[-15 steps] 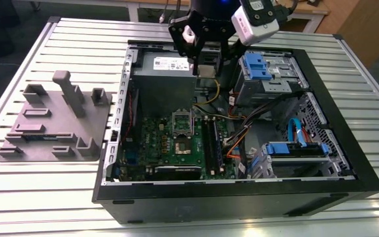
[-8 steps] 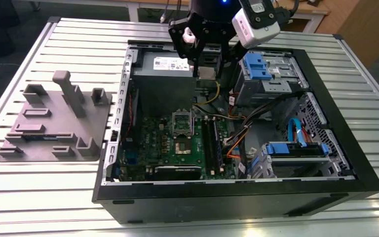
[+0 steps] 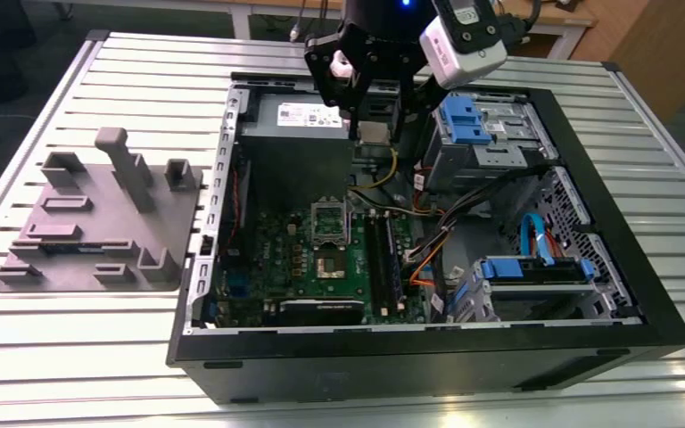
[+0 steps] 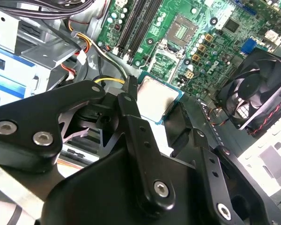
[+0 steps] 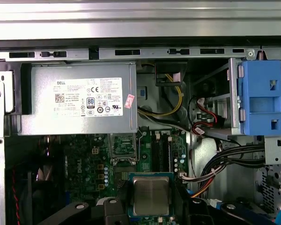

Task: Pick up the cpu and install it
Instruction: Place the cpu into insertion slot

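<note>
Your arm reaches down from above into the open computer case (image 3: 628, 294), with the gripper (image 3: 374, 125) pointing downward just beside the power supply (image 3: 295, 125), on the exterior view's right of it. The two fingers (image 4: 131, 105) are clamped on opposite edges of the one cpu (image 3: 374, 133). It hangs in the air between them, clear of the motherboard (image 3: 307, 267), its silver lid showing in both wrist views. You have one power supply, one black fan (image 4: 257, 89) and two blue drive brackets (image 3: 467, 116) inside the case. One gray fixture block (image 3: 99, 218) sits on the ribbed worktop (image 3: 69, 357) at the exterior view's left, well apart from the gripper.
</note>
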You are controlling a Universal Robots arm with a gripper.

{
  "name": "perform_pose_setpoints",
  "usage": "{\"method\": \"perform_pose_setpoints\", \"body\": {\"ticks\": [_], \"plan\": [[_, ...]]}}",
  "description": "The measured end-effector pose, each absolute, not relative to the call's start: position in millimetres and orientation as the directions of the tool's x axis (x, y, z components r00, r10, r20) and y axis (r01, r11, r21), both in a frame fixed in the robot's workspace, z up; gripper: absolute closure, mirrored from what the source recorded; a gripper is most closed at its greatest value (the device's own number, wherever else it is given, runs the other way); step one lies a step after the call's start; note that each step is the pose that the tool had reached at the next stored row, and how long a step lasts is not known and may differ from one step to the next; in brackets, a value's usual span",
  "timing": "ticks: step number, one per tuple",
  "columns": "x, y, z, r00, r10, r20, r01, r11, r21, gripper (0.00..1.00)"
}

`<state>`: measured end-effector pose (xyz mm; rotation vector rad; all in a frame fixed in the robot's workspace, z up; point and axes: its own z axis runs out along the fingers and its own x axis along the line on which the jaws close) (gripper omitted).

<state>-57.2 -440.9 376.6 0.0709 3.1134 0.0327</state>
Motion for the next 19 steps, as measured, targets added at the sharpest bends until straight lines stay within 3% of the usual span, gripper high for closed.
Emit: {"method": "perform_pose_setpoints", "body": {"ticks": [19], "plan": [[-57.2,-444.8,376.6,-0.999,0.046,-0.027,0.045,0.999,0.022,0.53]]}}
